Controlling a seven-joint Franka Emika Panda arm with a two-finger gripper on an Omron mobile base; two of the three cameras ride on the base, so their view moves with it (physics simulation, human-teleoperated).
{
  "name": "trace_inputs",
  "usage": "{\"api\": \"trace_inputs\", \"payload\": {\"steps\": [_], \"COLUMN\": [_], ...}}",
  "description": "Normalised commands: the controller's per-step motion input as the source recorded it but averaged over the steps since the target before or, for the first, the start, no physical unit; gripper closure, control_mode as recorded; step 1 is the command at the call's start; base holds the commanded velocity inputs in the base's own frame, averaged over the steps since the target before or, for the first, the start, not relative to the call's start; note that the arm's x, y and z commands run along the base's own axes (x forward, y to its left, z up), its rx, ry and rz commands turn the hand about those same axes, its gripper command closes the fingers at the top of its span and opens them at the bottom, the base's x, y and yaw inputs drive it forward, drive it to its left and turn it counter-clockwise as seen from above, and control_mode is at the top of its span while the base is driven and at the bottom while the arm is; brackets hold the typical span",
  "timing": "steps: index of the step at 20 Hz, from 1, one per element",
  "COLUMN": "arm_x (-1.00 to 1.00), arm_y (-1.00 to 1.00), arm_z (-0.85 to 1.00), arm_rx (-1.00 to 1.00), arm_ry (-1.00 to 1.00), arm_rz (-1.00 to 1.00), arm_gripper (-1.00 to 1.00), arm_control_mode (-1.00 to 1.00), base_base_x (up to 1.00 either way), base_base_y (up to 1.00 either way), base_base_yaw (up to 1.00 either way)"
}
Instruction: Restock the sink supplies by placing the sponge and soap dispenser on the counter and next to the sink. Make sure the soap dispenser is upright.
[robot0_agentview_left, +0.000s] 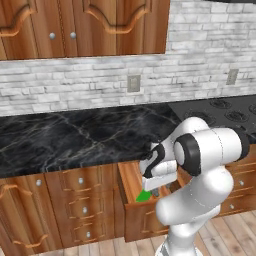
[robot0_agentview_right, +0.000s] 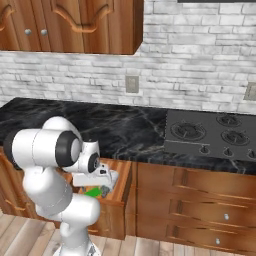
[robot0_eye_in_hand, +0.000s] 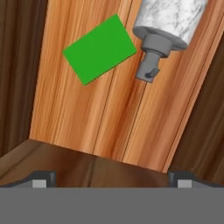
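The sponge (robot0_eye_in_hand: 99, 49), its green face up, lies flat on the wooden floor of an open drawer (robot0_agentview_left: 131, 182). Beside it the soap dispenser (robot0_eye_in_hand: 168, 26) lies on its side, a pale marbled bottle whose grey pump points toward the drawer front. My gripper (robot0_eye_in_hand: 111, 179) hangs open above the drawer and looks straight down into it, both fingertips (robot0_eye_in_hand: 41, 178) set wide apart and nothing between them. From the base views the gripper (robot0_agentview_left: 157, 190) sits just over the sponge (robot0_agentview_left: 144, 196) (robot0_agentview_right: 92, 191). The black marble counter (robot0_agentview_left: 75, 135) runs above the drawer. The sink is out of view.
A black stovetop (robot0_agentview_right: 210, 132) with burners lies to the right on the counter. Brown wall cabinets (robot0_agentview_left: 85, 25) hang above a pale brick backsplash. Closed drawers and cabinet doors flank the open drawer. My own elbow bulks in front of the drawer.
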Motion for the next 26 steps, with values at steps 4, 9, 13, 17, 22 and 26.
{"api": "trace_inputs", "payload": {"steps": [4,9,13,17,22,26], "arm_x": [0.07,0.35,0.31,0.2,0.15,0.07], "arm_y": [0.0,0.0,-0.07,-0.12,0.0,0.0], "arm_z": [-0.21,-0.06,-0.16,-0.28,-0.38,-0.36], "arm_rx": [0.0,0.0,0.0,0.0,0.0,0.0], "arm_ry": [-0.05,0.0,0.0,0.0,0.03,0.0], "arm_rz": [-0.05,-0.16,-0.14,-0.11,-0.14,-0.07], "arm_gripper": [-1.0,-1.0,-1.0,-1.0,-1.0,-1.0], "arm_control_mode": [-1.0,-1.0,-1.0,-1.0,-1.0,-1.0], "base_base_x": [0.0,0.0,0.0,0.0,0.0,0.0], "base_base_y": [0.0,0.0,0.0,0.0,0.0,0.0], "base_base_yaw": [0.0,0.0,0.0,0.0,0.0,0.0]}}
